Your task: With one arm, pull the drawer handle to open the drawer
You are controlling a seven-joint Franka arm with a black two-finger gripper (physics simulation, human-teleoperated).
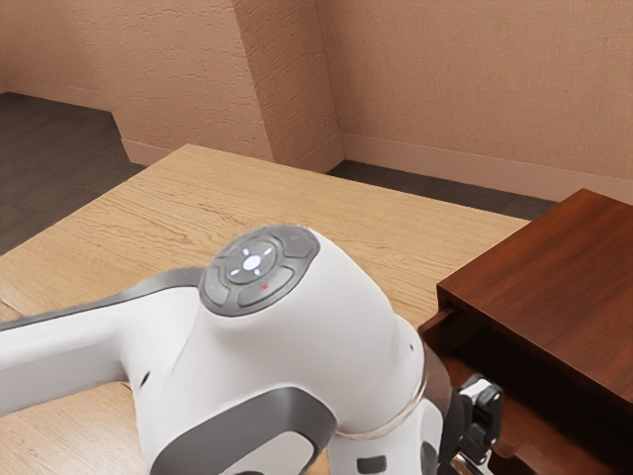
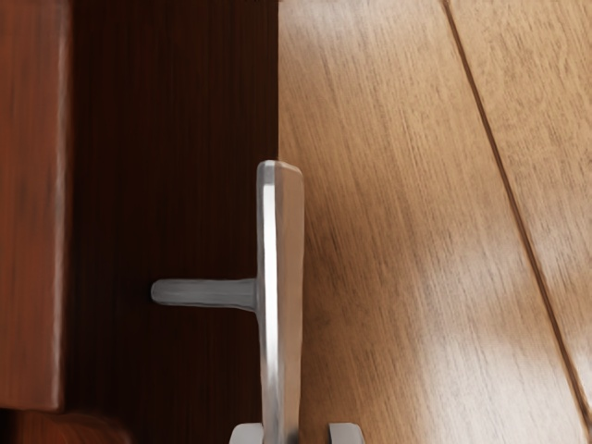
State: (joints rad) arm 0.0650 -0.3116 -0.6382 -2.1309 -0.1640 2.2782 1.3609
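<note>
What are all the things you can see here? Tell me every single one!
Table: one, light wood, under the cabinet.
Drawer cabinet: one, dark brown, on the table at the exterior view's right.
Drawer handle: one, silver bar, on the cabinet's front.
Walls: pinkish tan, behind the table.
Floor: dark grey, around the table.
Arm: one, white and grey, coming from the exterior view's left.
Hand: one, black, at the cabinet's front.
</note>
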